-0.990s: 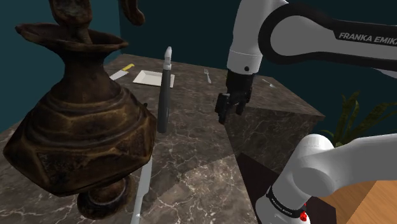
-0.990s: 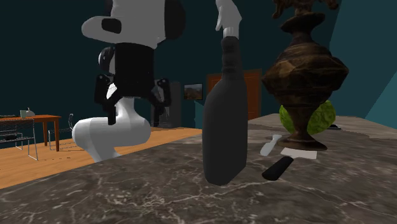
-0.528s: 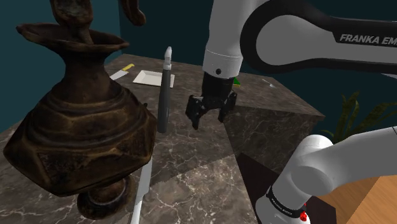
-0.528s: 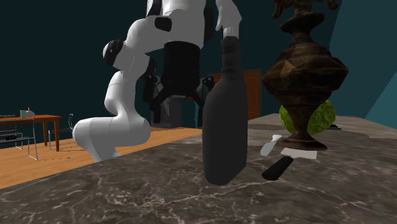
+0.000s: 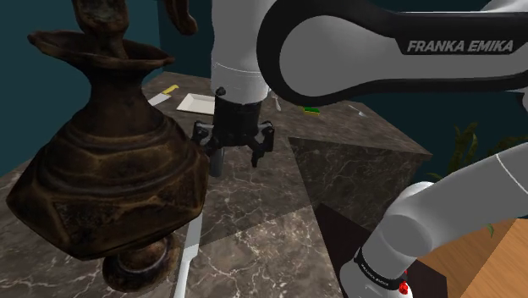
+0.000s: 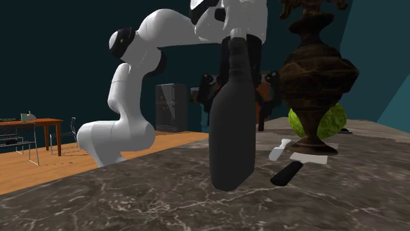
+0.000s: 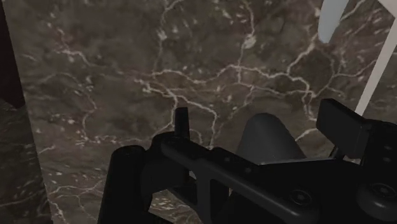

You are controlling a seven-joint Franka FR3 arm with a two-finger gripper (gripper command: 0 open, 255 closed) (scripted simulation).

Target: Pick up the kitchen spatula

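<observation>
Pale grey and long, the kitchen spatula (image 5: 188, 254) lies flat on the dark, white-veined marble tabletop (image 5: 279, 220), just beside the foot of a big brown ornate urn (image 5: 110, 169) at the shoulder view's lower left. The black pincer (image 5: 233, 157) hangs apart from it, pointing down over the tabletop with its fingers spread wide and gripping nothing (empty, in short). It is close by a tall dark bottle (image 6: 231, 131), which stands upright and, in the second exterior view, rises in front of the pincer, one finger showing on either side.
</observation>
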